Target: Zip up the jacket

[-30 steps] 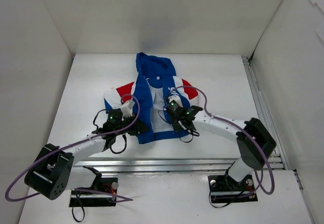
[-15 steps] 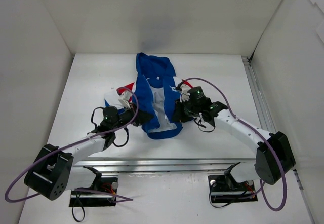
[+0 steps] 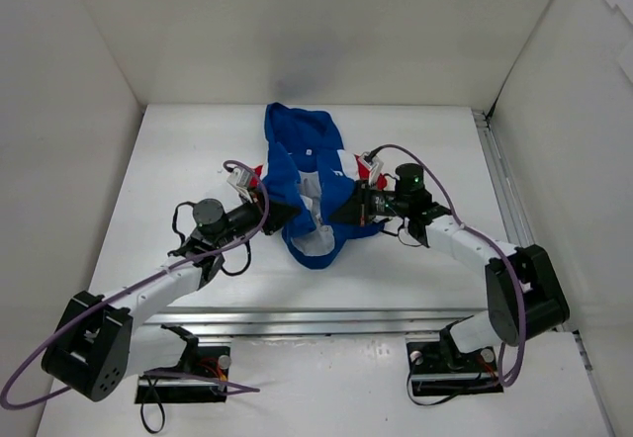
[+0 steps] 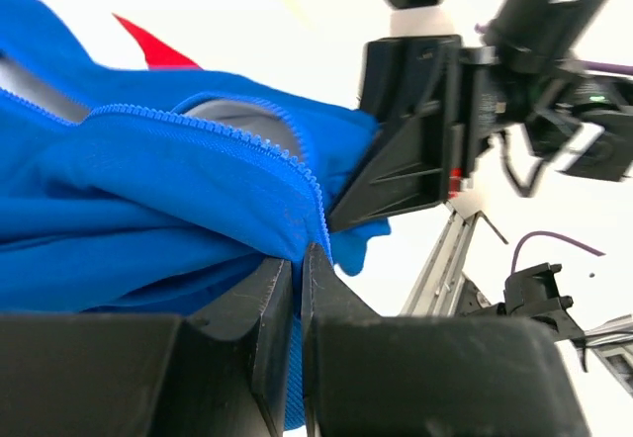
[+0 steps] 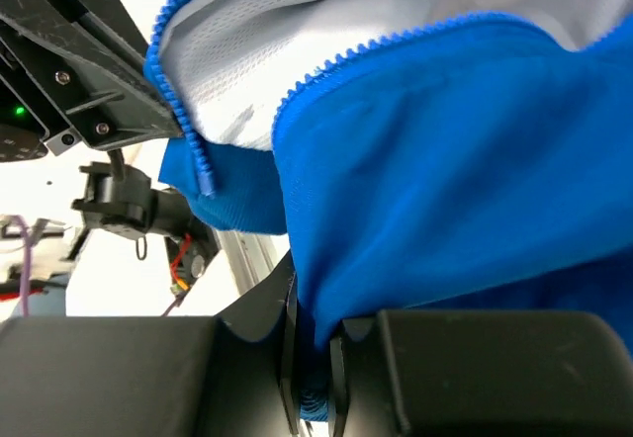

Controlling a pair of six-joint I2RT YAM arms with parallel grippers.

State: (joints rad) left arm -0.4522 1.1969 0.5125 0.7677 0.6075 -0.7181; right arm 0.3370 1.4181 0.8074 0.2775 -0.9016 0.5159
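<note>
Top view: one jacket [image 3: 297, 132], two arms, two pincers, two purple cables [image 3: 148, 281]. The jacket lies bunched on the white table [image 3: 168, 160] between the two pincers, front open, pale lining showing in the gap. The left pincer [image 3: 285, 216] sits at one front edge and the right pincer [image 3: 338, 214] at the other, near each other, with the blue hem sagging in a loop between and just below them. From above the jaws are too small to read. One metal rail [image 3: 499, 175] runs along the table well outside the right pincer, and white walls [image 3: 89, 71] close three sides. Left wrist view: the left pincer's fingers are pressed together and clamped on blue jacket cloth, right at the edge where the zipper teeth [image 4: 232, 132] end. One row of teeth counted, curving up and away from the tips. One red panel [image 4: 158, 53] shows far beyond the tips. Straight ahead stands the right pincer, its black wedge against the cloth; its grip is not readable from here. The finger bodies fill the bottom of the frame and hide the cloth below. Right wrist view: the right pincer's fingers are together, gripping a fold of blue cloth. Two rows of teeth counted above the tips, apart, with white mesh lining [image 5: 297, 42] just behind them. The left pincer's black body sits up and left of the tips, cut off by the frame edge.
</note>
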